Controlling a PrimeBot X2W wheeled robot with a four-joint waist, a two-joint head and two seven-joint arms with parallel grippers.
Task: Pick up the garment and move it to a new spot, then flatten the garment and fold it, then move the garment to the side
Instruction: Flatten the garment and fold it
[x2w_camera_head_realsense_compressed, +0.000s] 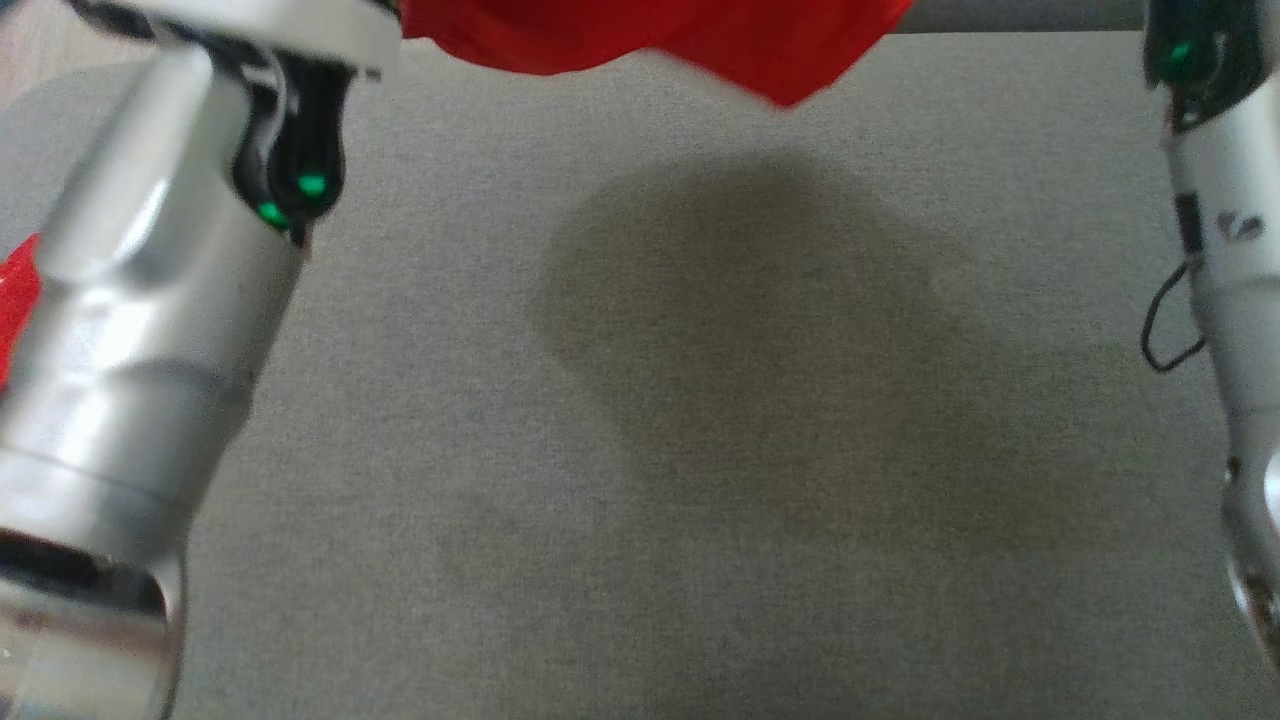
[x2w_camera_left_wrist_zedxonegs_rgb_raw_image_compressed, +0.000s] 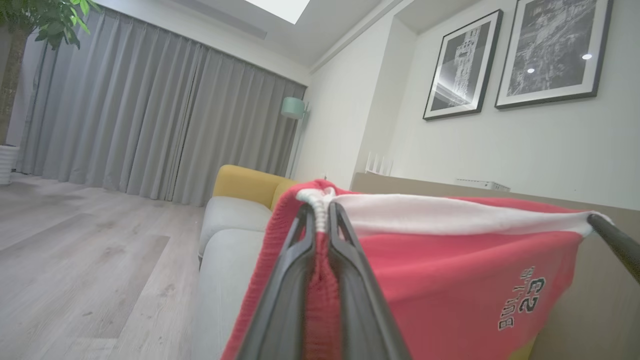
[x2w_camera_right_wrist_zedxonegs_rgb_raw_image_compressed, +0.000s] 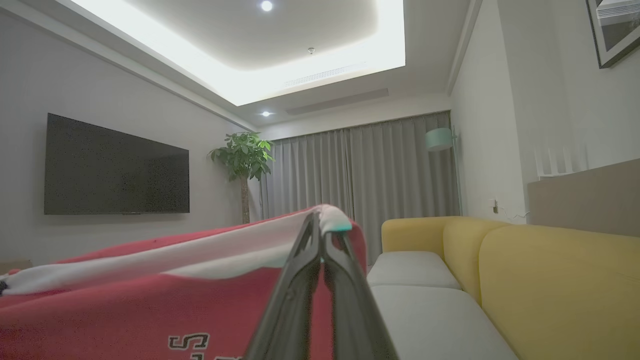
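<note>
The garment (x2w_camera_left_wrist_zedxonegs_rgb_raw_image_compressed: 450, 280), a red knitted top with a white band (x2w_camera_left_wrist_zedxonegs_rgb_raw_image_compressed: 450, 212) along its upper edge, hangs in the air between the two hands. The left hand (x2w_camera_left_wrist_zedxonegs_rgb_raw_image_compressed: 322, 210) has its fingers pressed together on one corner of that band, with red knit bunched between them. The right hand (x2w_camera_right_wrist_zedxonegs_rgb_raw_image_compressed: 322, 222) pinches the opposite corner in the same way, its fingers shut tight on the white edge.

Between the two grips the band is drawn out nearly straight. The body of the garment drops below it, with the lettering (x2w_camera_left_wrist_zedxonegs_rgb_raw_image_compressed: 522, 297) on the side facing the arms. Seen from above, it seems to hang clear of the grey upholstered surface (x2w_camera_head_realsense_compressed: 700, 560), where it throws a broad shadow (x2w_camera_head_realsense_compressed: 780, 350). A sofa (x2w_camera_right_wrist_zedxonegs_rgb_raw_image_compressed: 550, 270) with yellow backs stands beyond.

I would say the pick-up is done and the carry to a new spot is under way. Laying the garment down, flattening it, folding it and moving it aside are all left to do.
</note>
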